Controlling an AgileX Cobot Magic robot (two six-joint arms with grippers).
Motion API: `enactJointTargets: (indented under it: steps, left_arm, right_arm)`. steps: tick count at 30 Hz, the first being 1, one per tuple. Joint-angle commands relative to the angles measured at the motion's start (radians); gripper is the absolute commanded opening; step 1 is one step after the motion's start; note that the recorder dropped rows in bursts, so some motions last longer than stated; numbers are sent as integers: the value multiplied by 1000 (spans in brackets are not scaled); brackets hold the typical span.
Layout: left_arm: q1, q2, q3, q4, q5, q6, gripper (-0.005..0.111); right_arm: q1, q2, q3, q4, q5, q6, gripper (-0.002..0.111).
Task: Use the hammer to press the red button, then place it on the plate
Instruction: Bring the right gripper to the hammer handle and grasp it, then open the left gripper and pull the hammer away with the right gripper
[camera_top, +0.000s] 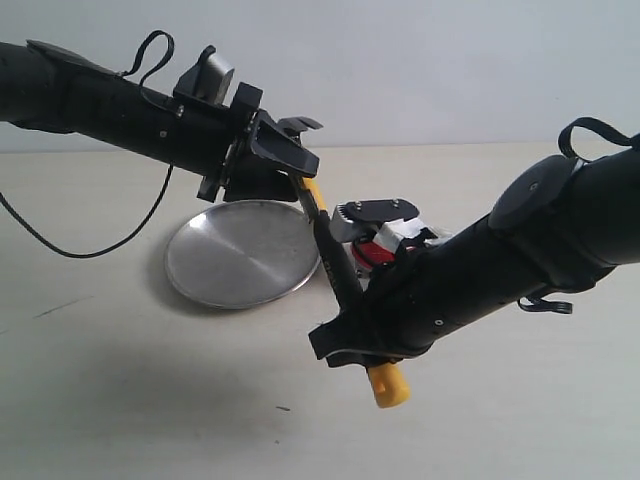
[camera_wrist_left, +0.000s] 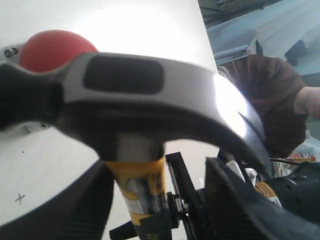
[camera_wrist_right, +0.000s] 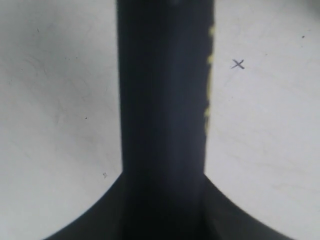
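Observation:
The hammer hangs tilted above the table, its yellow butt lowest and nearest the front. My right gripper is shut on the black handle just above the butt. The dark metal head and the yellow band sit between the spread fingers of my left gripper, which is open with a wide gap on one side. The red button stands on the table behind the handle, mostly hidden by my right arm; its dome shows beyond the head. The silver plate lies left of the button.
A black cable trails over the table from the left arm. Small pen crosses mark the pale tabletop. A person's brown sleeve shows beyond the table's far edge.

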Motion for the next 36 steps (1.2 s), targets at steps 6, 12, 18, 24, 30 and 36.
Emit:
enactJointTargets:
  steps: [6, 12, 18, 24, 30, 36]
  left_arm:
    - [-2, -24, -4, 18, 28, -10, 63]
    - [-2, -24, -4, 59, 28, -25, 63]
    - [-2, -45, -4, 95, 28, -38, 63]
    - [3, -163, 1, 228, 28, -94, 63]
    - [17, -324, 107, 341, 28, -87, 7]
    - [75, -577, 415, 170, -94, 124, 1]
  right_arm:
    - [0, -52, -7, 38, -70, -7, 0]
    - [0, -88, -7, 70, -136, 4, 0]
    - [0, -106, -7, 103, -196, 4, 0]
    - [-7, -130, -7, 95, -237, 29, 0]
    - [-98, -282, -1, -350, -110, 394, 0]
    - [-152, -514, -1, -991, 156, 920, 0]
